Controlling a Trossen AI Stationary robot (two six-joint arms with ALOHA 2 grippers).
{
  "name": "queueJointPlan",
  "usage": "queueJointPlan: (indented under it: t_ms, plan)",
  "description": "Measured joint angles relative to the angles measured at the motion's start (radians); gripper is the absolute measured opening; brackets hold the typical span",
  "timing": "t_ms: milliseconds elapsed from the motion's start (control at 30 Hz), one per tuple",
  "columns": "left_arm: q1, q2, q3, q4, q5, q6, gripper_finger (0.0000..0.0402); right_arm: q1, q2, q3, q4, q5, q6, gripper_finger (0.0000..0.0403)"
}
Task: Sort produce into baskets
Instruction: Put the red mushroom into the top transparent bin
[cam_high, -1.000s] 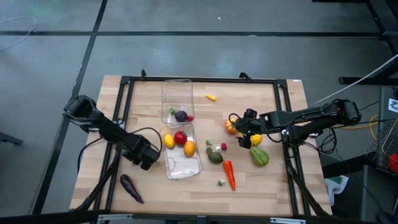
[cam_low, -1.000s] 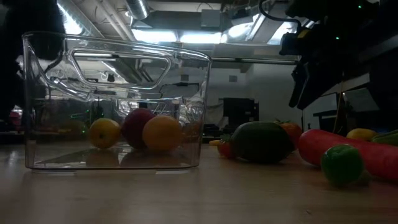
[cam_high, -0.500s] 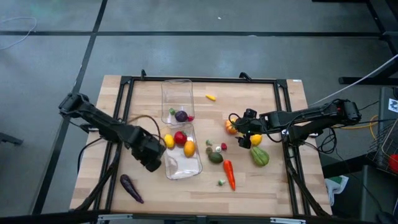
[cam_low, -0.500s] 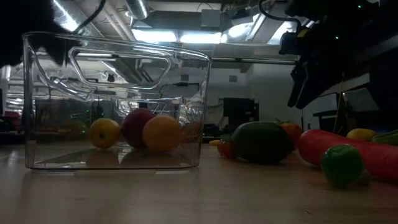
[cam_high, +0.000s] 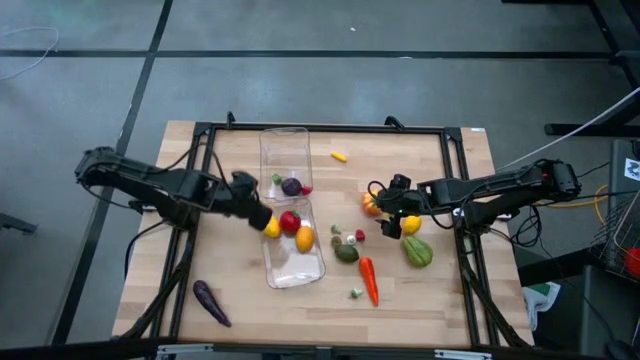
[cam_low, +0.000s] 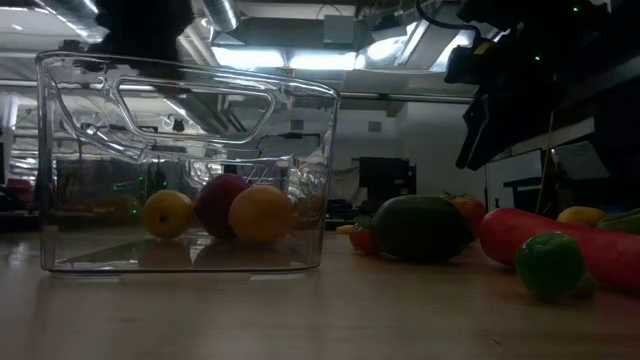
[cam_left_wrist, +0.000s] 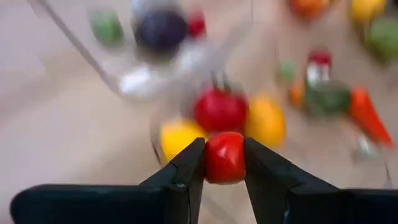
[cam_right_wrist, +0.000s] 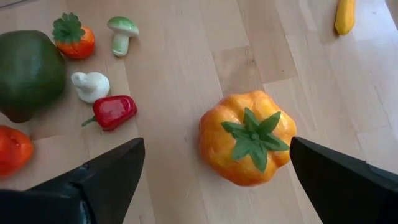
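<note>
My left gripper (cam_high: 264, 219) is shut on a small red piece (cam_left_wrist: 224, 157) above the left far corner of the near clear basket (cam_high: 300, 272). That basket holds a yellow lemon (cam_high: 271, 228), a red fruit (cam_high: 290, 221) and an orange fruit (cam_high: 304, 238). The far basket (cam_high: 285, 150) holds a purple piece (cam_high: 291, 186) and small bits. My right gripper (cam_high: 388, 216) is open, its fingers standing on either side of an orange pepper (cam_right_wrist: 247, 138) that rests on the table, apart from it. My left gripper pinches the small red piece by its two opposite sides (cam_left_wrist: 210, 160) between its two fingers. The fingers come from the table's left, slanting down. The piece is lifted clear, above the lemon and the red fruit in the near basket.
On the table right of the baskets lie a green avocado (cam_high: 346, 253), a carrot (cam_high: 369, 280), a green squash (cam_high: 418, 250), a yellow lemon (cam_high: 411, 224) and small pieces. A purple aubergine (cam_high: 211, 302) lies near left; a small yellow piece (cam_high: 340, 156) lies far.
My left gripper has swung from beside the near basket's left wall toward the table's far edge and right, to the basket's left far corner.
</note>
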Motion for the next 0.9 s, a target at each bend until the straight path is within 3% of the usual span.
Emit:
queueJointPlan:
  t_ms: [67, 167, 367, 733, 900]
  plan:
    - [0.036, -0.002, 0.0, 0.027, -0.095, 0.072, 0.0098, 0.0, 0.0, 0.0, 0.0, 0.0, 0.0, 0.0397]
    - [0.098, 0.012, -0.004, 0.081, -0.152, 0.178, 0.0098, 0.0, 0.0, 0.0, 0.0, 0.0, 0.0, 0.0397]
    - [0.205, 0.06, -0.036, 0.196, -0.157, 0.381, 0.0098, 0.0, 0.0, 0.0, -0.001, 0.0, 0.0, 0.0397]
    - [0.289, 0.153, -0.038, 0.182, -0.148, 0.424, 0.0098, 0.0, 0.0, 0.0, -0.001, 0.0, 0.0, 0.0397]
    - [0.295, 0.195, -0.038, 0.183, -0.089, 0.481, 0.0098, 0.0, 0.0, 0.0, -0.001, 0.0, 0.0, 0.0397]
